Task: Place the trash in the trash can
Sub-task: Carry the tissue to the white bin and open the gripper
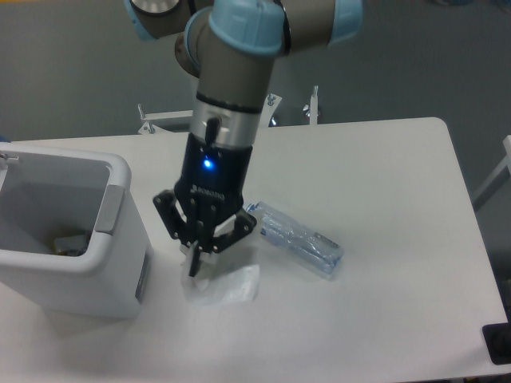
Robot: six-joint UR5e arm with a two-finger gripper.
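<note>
White counter (383,175) against a grey wall, and the gripper (197,259) has its fingers pinched on the crumpled, translucent wrapper (223,285), which hangs limp well above the surface. The crushed clear bottle (299,243) lies at three o'clock. Next, I'd say: carry the wrapper to nine o'clock, over the boxy white bin (72,239) and its thick rounded rim.
</note>
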